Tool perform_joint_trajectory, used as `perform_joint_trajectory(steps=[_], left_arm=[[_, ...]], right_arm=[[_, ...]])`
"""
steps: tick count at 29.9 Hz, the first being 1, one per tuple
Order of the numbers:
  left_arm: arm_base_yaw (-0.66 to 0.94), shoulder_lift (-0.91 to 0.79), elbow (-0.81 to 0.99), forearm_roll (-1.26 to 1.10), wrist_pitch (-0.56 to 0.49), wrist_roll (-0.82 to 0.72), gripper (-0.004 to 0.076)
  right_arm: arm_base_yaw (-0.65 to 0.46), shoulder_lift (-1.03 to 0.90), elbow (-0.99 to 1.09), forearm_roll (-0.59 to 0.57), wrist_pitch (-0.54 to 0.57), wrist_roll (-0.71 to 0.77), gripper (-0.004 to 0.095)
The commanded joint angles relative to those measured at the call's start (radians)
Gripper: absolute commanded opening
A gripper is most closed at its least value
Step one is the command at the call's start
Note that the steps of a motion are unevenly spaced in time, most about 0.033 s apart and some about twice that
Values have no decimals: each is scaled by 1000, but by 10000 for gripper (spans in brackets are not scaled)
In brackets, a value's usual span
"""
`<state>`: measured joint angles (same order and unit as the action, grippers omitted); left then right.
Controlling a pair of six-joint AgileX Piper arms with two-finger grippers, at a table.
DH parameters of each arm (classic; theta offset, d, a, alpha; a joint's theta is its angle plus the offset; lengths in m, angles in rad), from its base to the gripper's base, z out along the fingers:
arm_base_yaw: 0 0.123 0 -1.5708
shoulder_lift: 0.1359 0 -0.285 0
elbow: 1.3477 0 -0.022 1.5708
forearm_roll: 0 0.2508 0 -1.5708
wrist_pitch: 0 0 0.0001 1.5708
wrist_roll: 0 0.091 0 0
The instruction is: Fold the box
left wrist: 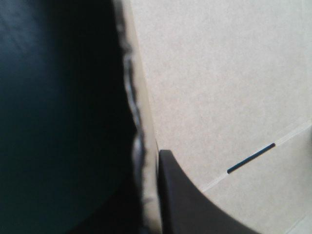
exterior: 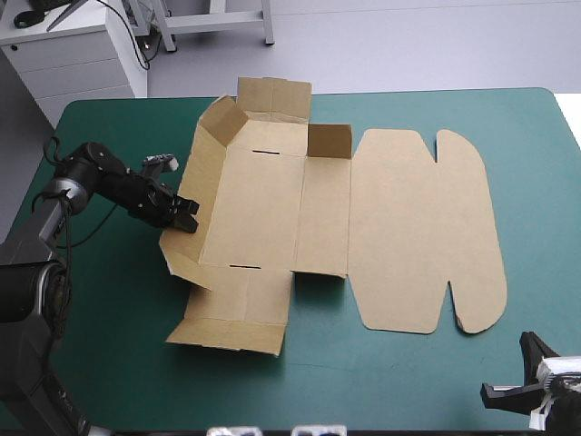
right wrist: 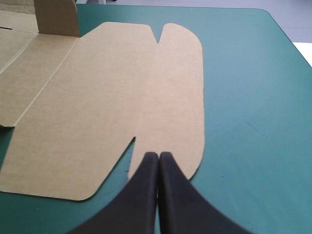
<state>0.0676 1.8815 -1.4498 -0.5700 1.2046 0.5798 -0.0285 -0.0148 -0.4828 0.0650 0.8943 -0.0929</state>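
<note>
1. One teal-green cover point(exterior: 408, 381), smooth and matt, spreads over the whole table and is rounded at its far corners.
2. The box point(exterior: 309, 218) lies across the table's middle. It is a cut sheet of plain brown board, creased in straight lines. Its lid point(exterior: 418, 227) lies flat toward the right and ends in rounded lobes parted by notches. The left wall point(exterior: 204, 182) is tilted up, two far flaps stand upright, and the near flap lies flat.
3. The left arm reaches in low from the left with its elbow bent and its wrist pointing steeply down. The left gripper point(exterior: 188, 218) is at the left wall's outer edge.
4. The left wrist view shows the grip. The wall's raw, ragged edge runs between the black fingers point(left wrist: 195, 204), which are all but closed on the board.
5. The right gripper point(right wrist: 159, 155) sits near the table's near right corner, well apart from the box in the high view. In its own view the fingers press together into one pointed arch, holding nothing and aimed at a lobe of the lid.
6. Two thin dark slots point(exterior: 266, 152) cut the creases of the base. The left wrist view shows one of them close up.
</note>
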Motion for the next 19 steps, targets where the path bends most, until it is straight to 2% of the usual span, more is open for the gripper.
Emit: perform_joint_trajectory(steps=[1, 6, 13, 15, 19], left_arm=[[-22, -64, -123, 138, 92, 5, -8], [-63, -64, -233, 310, 85, 33, -8], [-157, -64, -329, 564, 72, 194, -8], [-189, -64, -344, 614, 50, 225, -8], [-271, -64, -353, 706, -64, 244, -8]], right_arm=[[2, 10, -17, -4, -87, -2, -19], [2, 10, 4, -4, -136, -2, -19], [2, 10, 9, -4, -145, 5, -19], [2, 10, 9, -4, -145, 5, -19], [2, 10, 9, -4, -145, 5, -19]])
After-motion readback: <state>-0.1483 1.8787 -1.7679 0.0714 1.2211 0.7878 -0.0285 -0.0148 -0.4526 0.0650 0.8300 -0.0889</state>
